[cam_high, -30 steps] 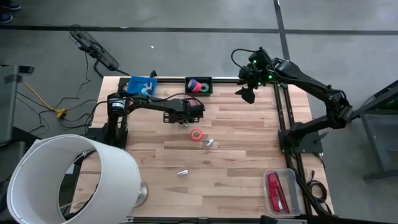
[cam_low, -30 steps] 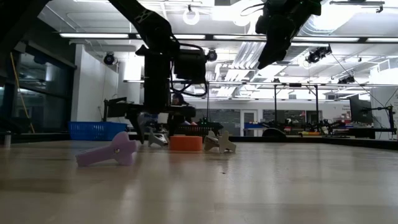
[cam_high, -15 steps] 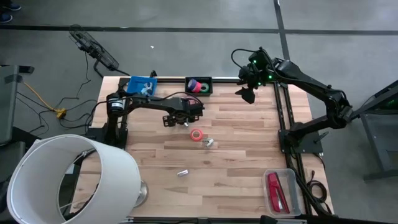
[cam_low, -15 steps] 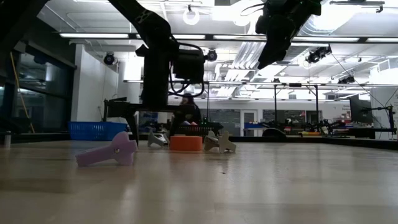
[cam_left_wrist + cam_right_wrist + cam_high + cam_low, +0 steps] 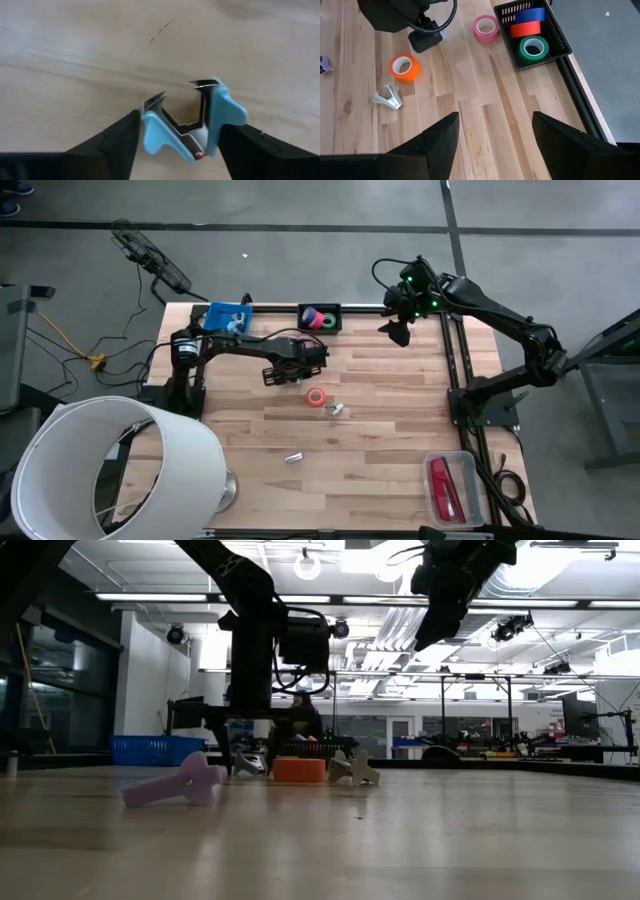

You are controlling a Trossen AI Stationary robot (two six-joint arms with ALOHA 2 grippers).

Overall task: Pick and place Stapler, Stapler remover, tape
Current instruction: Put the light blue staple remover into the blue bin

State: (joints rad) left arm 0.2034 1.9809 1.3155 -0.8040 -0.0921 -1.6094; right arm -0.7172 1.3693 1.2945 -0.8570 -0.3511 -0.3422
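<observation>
- Between the left gripper (image 5: 182, 145) jaws: blue staple remover (image 5: 192, 127), fingers (image 5: 112, 142) flanking its handles, half-closed, set for pinching; firm grip not certain.
- Far off, right gripper (image 5: 492, 135) parted, empty, waiting above the table (image 5: 400, 440).

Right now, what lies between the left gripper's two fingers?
In the left wrist view, a light blue staple remover sits between the fingers of the left gripper, claws pointing away, on the wooden table.

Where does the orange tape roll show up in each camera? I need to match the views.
High: orange tape roll mid-table, just ahead of the left gripper.
Low: centre, on the tabletop.
Left wrist: not in it.
Right wrist: upper left.
Shared landmark: the white staple remover lying close beside it.
</observation>
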